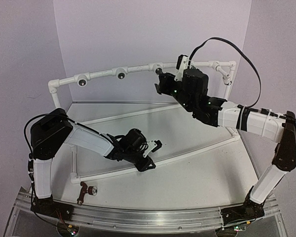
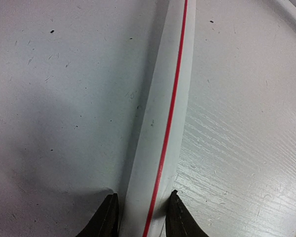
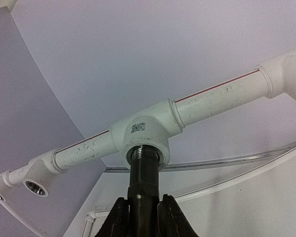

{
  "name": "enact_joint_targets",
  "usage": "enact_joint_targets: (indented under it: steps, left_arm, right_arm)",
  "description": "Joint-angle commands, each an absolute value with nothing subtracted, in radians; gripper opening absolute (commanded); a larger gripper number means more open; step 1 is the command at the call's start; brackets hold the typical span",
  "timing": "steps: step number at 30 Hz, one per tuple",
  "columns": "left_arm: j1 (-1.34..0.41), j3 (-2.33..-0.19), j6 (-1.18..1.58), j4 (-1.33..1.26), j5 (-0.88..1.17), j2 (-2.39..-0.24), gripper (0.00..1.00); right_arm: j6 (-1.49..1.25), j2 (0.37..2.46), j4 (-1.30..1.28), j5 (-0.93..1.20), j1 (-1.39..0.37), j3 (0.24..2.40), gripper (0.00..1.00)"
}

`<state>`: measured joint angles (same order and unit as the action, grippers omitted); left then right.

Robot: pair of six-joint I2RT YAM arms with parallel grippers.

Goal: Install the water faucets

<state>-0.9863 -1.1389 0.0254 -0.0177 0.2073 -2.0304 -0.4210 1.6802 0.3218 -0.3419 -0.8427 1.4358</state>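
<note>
Nearest the arms, the reddish-brown faucet lies on the white table by the front edge, just right of the left arm's base, with nothing gripping it. A little farther in, the left gripper sits low, its 2 fingers pressed against either side of the lower pipe, a white run with a red stripe lying on the table. Farther back and higher, the right gripper is clenched around another faucet, whose silvery threaded end sits in the mouth of a tee socket on the top rail. To its left along the rail, 2 open sockets face forward.
</note>
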Motion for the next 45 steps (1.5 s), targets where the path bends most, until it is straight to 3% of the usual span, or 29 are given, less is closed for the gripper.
enact_joint_targets:
  steps: [1,21,37,45]
  left_arm:
    - [-1.028,-1.068,0.143,0.230,0.292,-2.163,0.07]
    - [-1.035,-1.066,0.143,0.230,0.285,-2.151,0.07]
    - [-1.039,-1.067,0.144,0.232,0.285,-2.143,0.07]
    - [-1.040,-1.070,0.149,0.236,0.269,-2.149,0.07]
  right_arm:
    - [-0.616,1.688,0.502,-0.301,-0.782,1.408,0.00]
    - [-1.142,1.767,0.654,-0.192,-0.755,1.356,0.00]
    - [-1.414,1.890,0.950,-0.307,-0.817,1.364,0.00]
    - [-1.390,1.846,0.892,-0.381,-0.863,1.350,0.00]
